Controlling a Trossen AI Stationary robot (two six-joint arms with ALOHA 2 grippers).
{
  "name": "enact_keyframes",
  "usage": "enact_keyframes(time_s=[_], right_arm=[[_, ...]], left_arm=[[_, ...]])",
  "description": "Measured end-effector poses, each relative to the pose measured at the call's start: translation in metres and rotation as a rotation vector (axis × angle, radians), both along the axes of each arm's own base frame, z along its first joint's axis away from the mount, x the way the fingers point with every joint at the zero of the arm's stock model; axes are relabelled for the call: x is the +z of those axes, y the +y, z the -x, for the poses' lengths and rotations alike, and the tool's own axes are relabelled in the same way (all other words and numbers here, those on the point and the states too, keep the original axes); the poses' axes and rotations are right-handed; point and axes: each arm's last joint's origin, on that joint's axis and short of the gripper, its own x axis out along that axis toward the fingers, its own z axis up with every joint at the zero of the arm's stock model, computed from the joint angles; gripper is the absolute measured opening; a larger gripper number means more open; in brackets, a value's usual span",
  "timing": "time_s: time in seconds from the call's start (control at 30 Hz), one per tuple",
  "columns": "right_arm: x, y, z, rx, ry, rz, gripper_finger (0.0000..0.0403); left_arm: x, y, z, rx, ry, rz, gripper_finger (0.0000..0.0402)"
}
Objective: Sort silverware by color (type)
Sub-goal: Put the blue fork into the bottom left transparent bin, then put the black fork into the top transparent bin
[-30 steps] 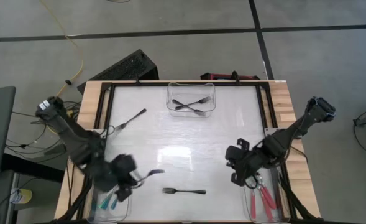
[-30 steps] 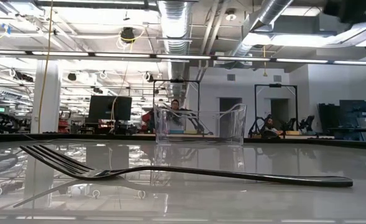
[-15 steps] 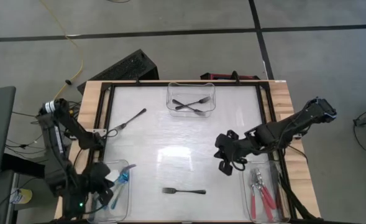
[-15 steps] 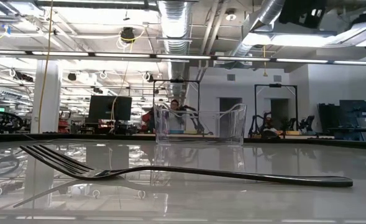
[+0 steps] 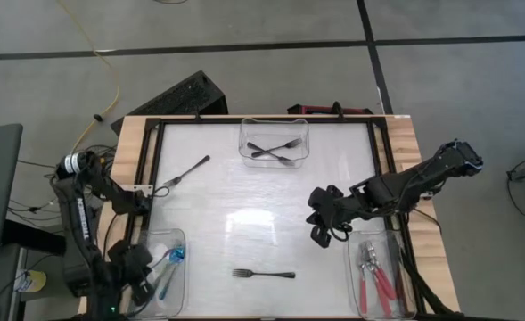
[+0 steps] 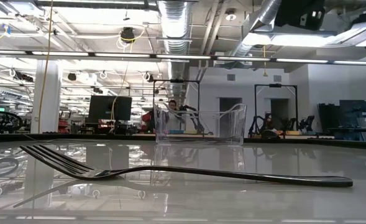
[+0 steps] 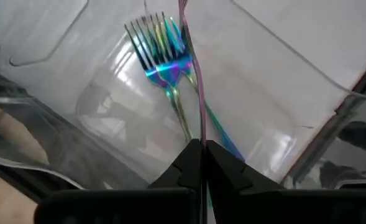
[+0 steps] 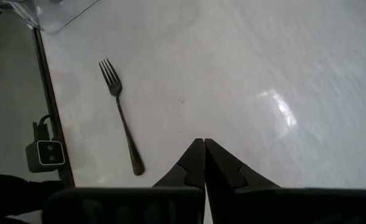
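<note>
My left gripper [image 5: 151,267] [image 7: 202,144] hangs over the clear near-left bin [image 5: 183,287], shut on a thin blue utensil [image 5: 175,254]. Iridescent blue forks [image 7: 164,56] lie on that bin's floor. My right gripper [image 5: 320,236] [image 8: 204,144] is shut and empty above the table's middle right. One dark fork [image 5: 264,274] [image 8: 122,118] [image 6: 170,171] lies flat near the near edge, ahead of the right fingers. Another dark fork [image 5: 184,172] lies flat near the far left. Two dark forks [image 5: 274,148] lie crossed in the far bin [image 5: 242,134]. My left gripper pinches the blue utensil's shaft [image 7: 201,127] between its two fingers. The utensil shows edge-on and runs straight out beyond the fingertips, along them, over the blue forks in the bin. Whether its free end rests on anything I cannot tell.
A clear near-right bin [image 5: 353,285] holds red-handled utensils [image 5: 378,281]. Black rails [image 5: 151,169] run along the table's left, right and far sides. The white table top [image 5: 244,196] lies open between the bins. The low view shows a workshop with people far behind the table.
My left gripper has carried the blue utensil from above the table toward the near left and down over the near-left bin. My right gripper has moved from the near-right bin's edge toward the table's middle, left and slightly far.
</note>
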Motion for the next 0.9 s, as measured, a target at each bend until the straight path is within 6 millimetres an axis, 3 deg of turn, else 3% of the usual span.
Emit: enact_keyframes(time_s=[0.17, 0.37, 0.6, 0.73, 0.9], right_arm=[[0.000, 0.000, 0.000, -0.004, 0.000, -0.002, 0.0027], [0.000, 0.002, 0.001, 0.009, 0.004, -0.011, 0.0026], [0.000, 0.015, 0.006, 0.070, 0.013, -0.031, 0.0027], [0.000, 0.022, 0.010, 0.098, 0.013, -0.033, 0.0027], [0.000, 0.030, 0.014, 0.118, 0.014, -0.041, 0.0027]], left_arm=[[0.000, 0.001, -0.010, 0.006, 0.005, 0.016, 0.0025], [0.004, -0.001, -0.027, -0.132, 0.102, 0.066, 0.0100], [0.031, 0.014, -0.062, -0.354, 0.115, -0.001, 0.0168], [0.054, 0.047, -0.097, -0.341, 0.070, -0.164, 0.0177], [0.061, 0.119, -0.149, -0.301, 0.137, -0.308, 0.0177]])
